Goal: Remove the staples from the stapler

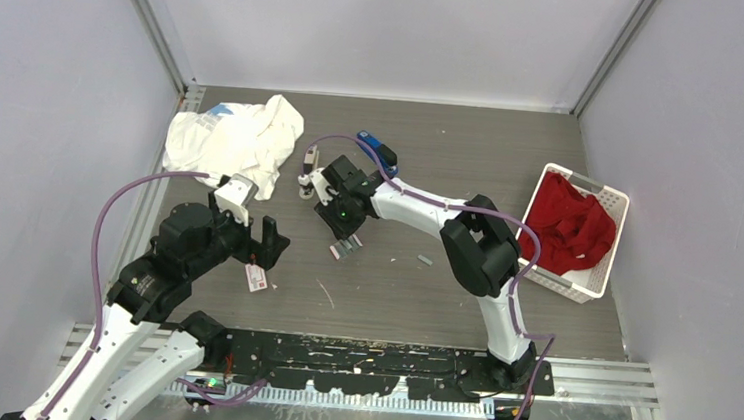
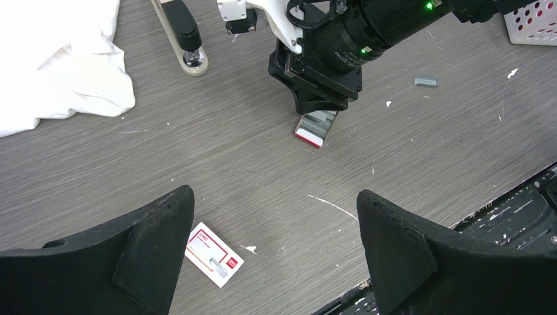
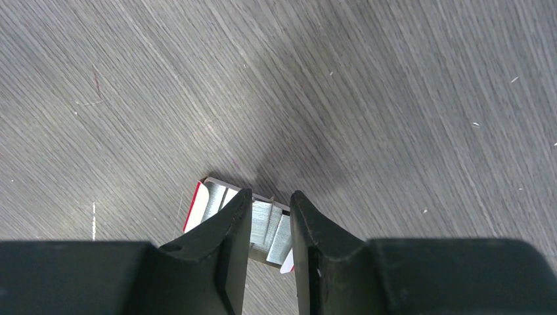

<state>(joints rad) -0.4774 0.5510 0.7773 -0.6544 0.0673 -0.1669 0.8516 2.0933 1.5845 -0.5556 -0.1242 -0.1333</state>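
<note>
- The right gripper (image 3: 270, 197) stood narrow, its fingers straddling the staples (image 3: 268, 230) in a red-edged tray (image 3: 195, 209) mid-table (image 1: 391, 302). Whether it pinched a strip could not be told.
- One loose strip (image 2: 425, 82) lay at the tray's 3 o'clock. The stapler (image 2: 184, 39) sat apart at its 11 o'clock.
- The left gripper (image 2: 274, 193) hung wide and empty at the tray's 9 o'clock, with a small box (image 2: 213, 254) at its own 6 o'clock.
- To do the step well, I judged, the fingers should close squarely across a strip's long sides, gently enough not to snap it. The lift should go straight up so the tray is not dragged.
</note>
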